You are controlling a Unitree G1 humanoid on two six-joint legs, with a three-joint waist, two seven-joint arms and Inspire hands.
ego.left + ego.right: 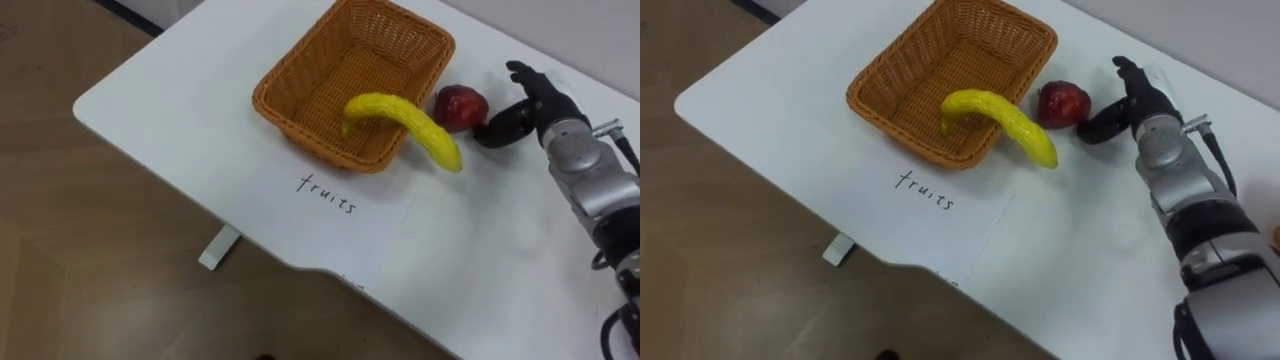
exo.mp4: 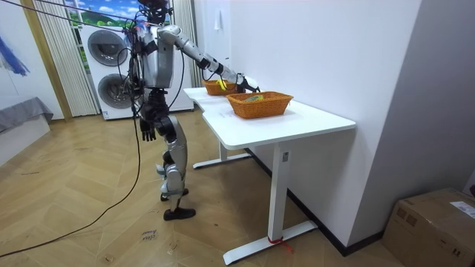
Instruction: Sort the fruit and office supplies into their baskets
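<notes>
A woven orange fruit basket (image 1: 300,125) stands on the white table (image 1: 180,110). A yellow banana (image 1: 405,118) lies across its near rim, one end inside and the other hanging out over the table. A dark red apple (image 1: 460,107) rests on the table just right of the basket. My right hand (image 1: 530,105) hovers open right beside the apple, fingers straight and thumb pointing at it, holding nothing. In the room view I stand at the table's far end with my right arm stretched over it, and my left hand (image 2: 148,131) hangs at my side.
A paper sheet (image 1: 328,195) marked "fruits" lies in front of the basket near the table's edge. In the room view a second woven basket (image 2: 260,104) with items in it stands further along the table. Wooden floor lies beyond the table's left edge.
</notes>
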